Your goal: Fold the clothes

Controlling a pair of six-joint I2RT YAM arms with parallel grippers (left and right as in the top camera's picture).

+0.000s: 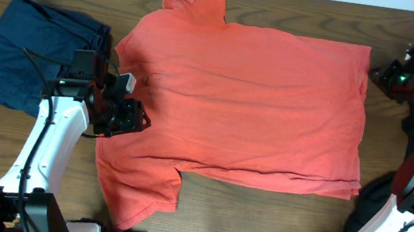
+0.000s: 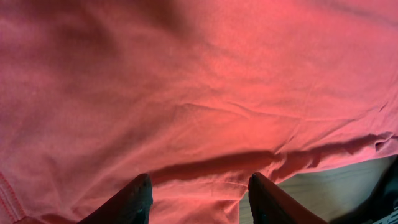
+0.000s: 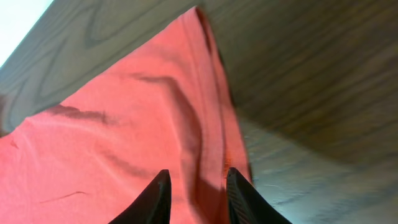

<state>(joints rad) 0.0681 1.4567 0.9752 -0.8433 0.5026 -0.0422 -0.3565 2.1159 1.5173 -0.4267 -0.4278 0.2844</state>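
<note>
The coral-red T-shirt (image 1: 249, 97) lies spread flat on the wooden table, sleeves toward the far and near edges, hem to the right. My left gripper (image 1: 136, 116) hovers over the shirt's left end, open, its fingers (image 2: 134, 199) straddling wrinkled cloth (image 2: 199, 112) without pinching it. My right gripper (image 1: 379, 73) sits at the shirt's far right corner. In the right wrist view its jaws stand slightly apart (image 3: 197, 183) over a raised fold of the hem (image 3: 205, 124), which lies loose between them.
A crumpled navy garment (image 1: 31, 53) lies at the left beside the left arm. A black garment (image 1: 376, 198) sits at the right edge, partly behind the right arm. Bare wood (image 1: 257, 219) shows along the front edge.
</note>
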